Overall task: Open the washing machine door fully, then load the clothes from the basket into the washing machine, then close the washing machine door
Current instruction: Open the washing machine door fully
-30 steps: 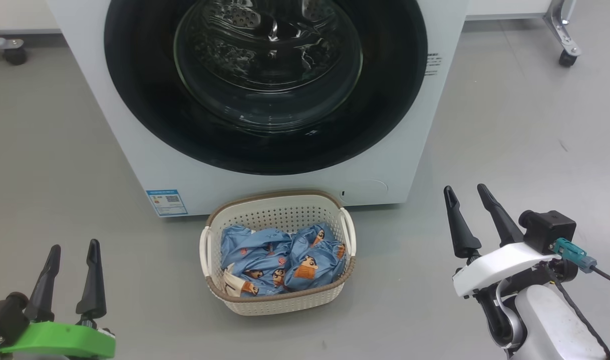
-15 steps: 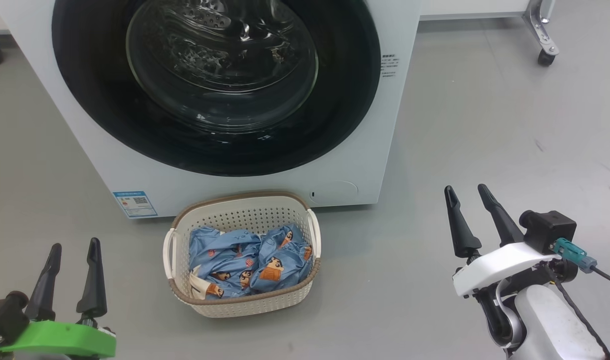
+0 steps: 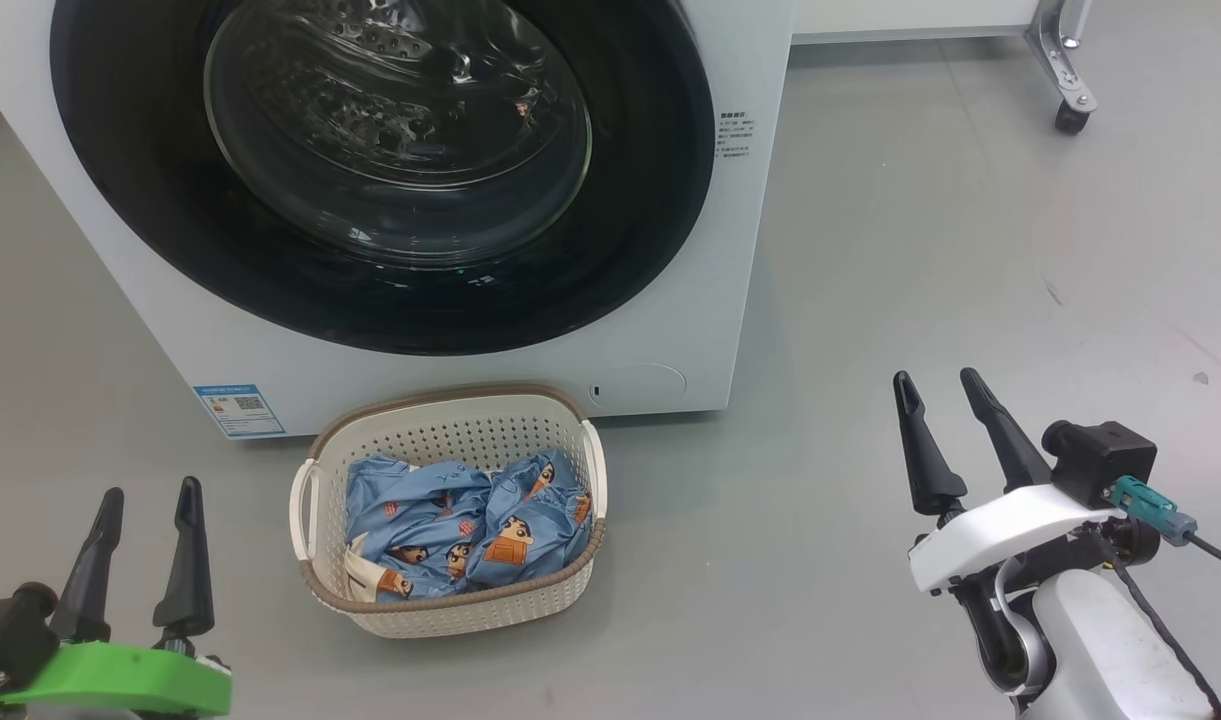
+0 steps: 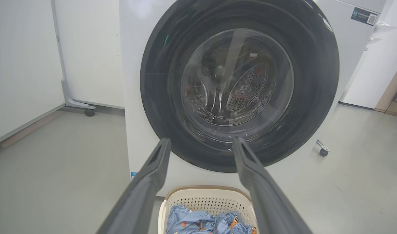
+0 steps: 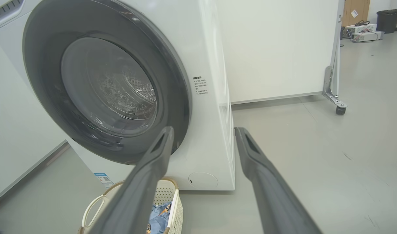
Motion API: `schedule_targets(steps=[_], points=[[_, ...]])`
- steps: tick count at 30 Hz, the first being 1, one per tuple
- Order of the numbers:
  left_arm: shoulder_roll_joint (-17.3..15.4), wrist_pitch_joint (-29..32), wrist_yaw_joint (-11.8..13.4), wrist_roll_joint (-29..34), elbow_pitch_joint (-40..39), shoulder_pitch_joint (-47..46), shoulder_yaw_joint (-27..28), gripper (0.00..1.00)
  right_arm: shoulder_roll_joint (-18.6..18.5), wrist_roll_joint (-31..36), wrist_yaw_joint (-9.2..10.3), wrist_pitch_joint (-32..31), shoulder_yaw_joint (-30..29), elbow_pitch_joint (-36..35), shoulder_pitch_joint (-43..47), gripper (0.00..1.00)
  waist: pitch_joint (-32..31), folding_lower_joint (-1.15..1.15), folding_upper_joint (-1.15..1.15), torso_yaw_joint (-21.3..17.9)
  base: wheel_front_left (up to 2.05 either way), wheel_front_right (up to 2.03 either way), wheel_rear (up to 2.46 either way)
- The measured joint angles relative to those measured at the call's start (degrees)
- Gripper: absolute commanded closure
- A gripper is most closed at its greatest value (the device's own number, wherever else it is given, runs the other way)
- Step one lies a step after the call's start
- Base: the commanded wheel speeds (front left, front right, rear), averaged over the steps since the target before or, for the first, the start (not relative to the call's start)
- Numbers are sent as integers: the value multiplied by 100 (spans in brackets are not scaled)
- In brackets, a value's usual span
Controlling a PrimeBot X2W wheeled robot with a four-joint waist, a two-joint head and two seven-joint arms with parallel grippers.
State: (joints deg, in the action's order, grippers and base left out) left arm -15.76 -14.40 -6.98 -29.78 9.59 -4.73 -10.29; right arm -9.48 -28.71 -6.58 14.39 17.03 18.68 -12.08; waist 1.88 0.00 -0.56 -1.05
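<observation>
The white washing machine [image 3: 730, 250] stands ahead with its round black-rimmed door [image 3: 660, 200] shut flat against the front; the steel drum shows through the glass. On the floor in front sits the cream basket [image 3: 448, 398] with a brown rim, holding light blue cartoon-print clothes [image 3: 450, 520]. My left gripper [image 3: 148, 495] is open at the lower left, short of the basket, nothing between its fingers. My right gripper [image 3: 938, 380] is open at the lower right, well right of the basket, also holding nothing. The left wrist view faces the door [image 4: 315, 81] over the basket [image 4: 205, 195].
Grey floor surrounds the machine. A white partition on a metal foot with a caster [image 3: 1070, 118] stands at the back right. Another partition with a caster [image 4: 89, 112] stands left of the machine. A blue label sticker [image 3: 238, 408] marks the washer's lower left.
The head camera has swung right: washer and basket slid left in the picture. Both grippers keep their places and stay open.
</observation>
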Motion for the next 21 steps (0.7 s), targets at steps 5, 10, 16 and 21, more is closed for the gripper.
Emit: schedule_targets(steps=[5,10,16,21], points=[[-1,0,0,0,4,0,-5,0,2,1,-1,0,-15,2,0,0,2,0,0,11,9,9,-18],[-1,0,0,1,11,-1,-24,0,1,31,-2,0,-32,9,0,0,-2,0,0,26,0,0,-1],[-8,0,0,1,13,-1,-42,0,-1,52,-2,0,-32,31,1,0,-13,0,0,47,0,0,0],[-10,0,0,1,21,-1,-59,0,-1,53,-12,0,-25,55,1,0,-23,0,0,58,0,0,0]])
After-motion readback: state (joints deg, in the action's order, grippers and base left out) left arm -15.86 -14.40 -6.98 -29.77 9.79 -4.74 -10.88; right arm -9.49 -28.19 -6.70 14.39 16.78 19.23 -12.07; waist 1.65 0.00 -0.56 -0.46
